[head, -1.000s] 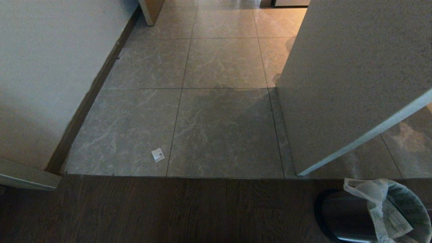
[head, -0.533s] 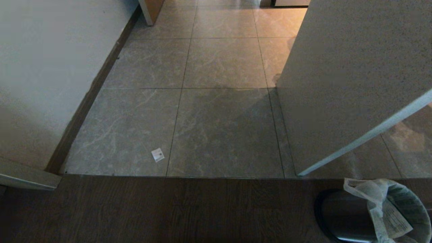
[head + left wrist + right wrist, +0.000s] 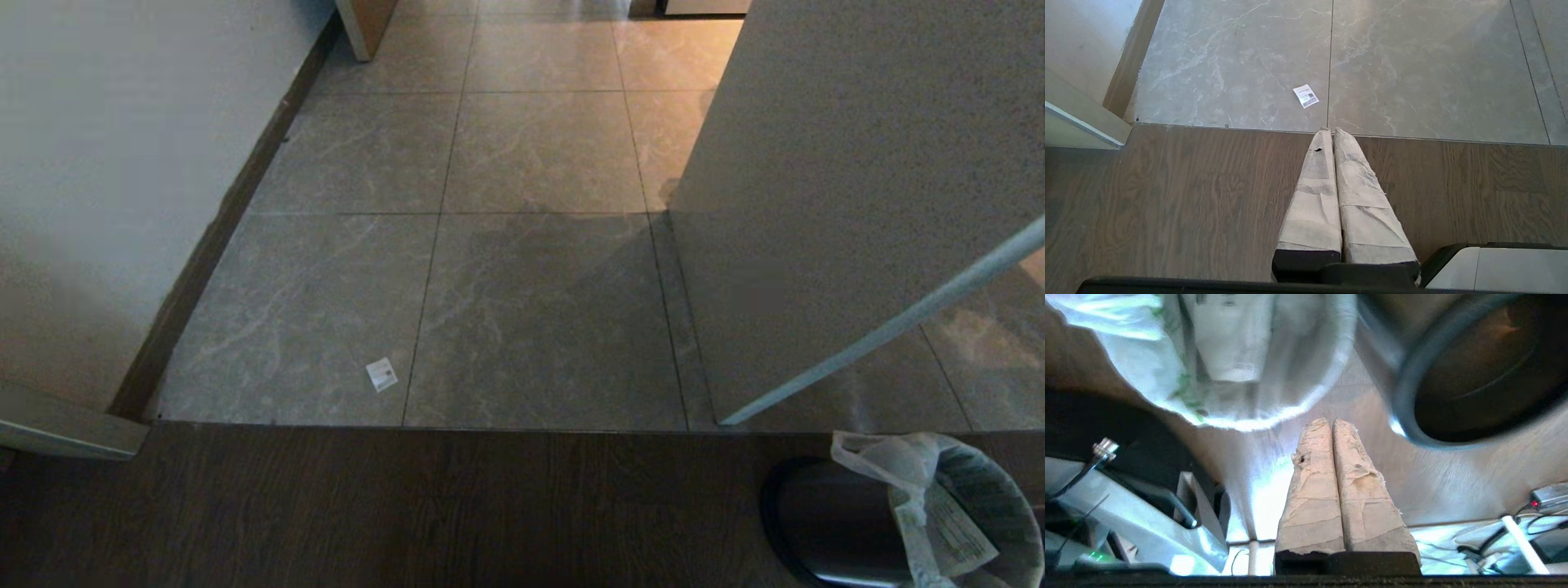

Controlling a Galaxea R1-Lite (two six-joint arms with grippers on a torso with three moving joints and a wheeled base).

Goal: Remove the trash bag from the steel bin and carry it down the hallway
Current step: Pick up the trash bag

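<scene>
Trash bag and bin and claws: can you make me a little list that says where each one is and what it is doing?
trash bag: white with green print, sitting in the bin, edges draped over the rim
steel bin: on dark wood floor, lower right of head view
right claw: shut, empty, apart from the bag's rim
left claw: shut, empty, over the wood floor near the tile edge
paper scrap: lying on a grey tile
task step: bag not yet pulled out
</scene>
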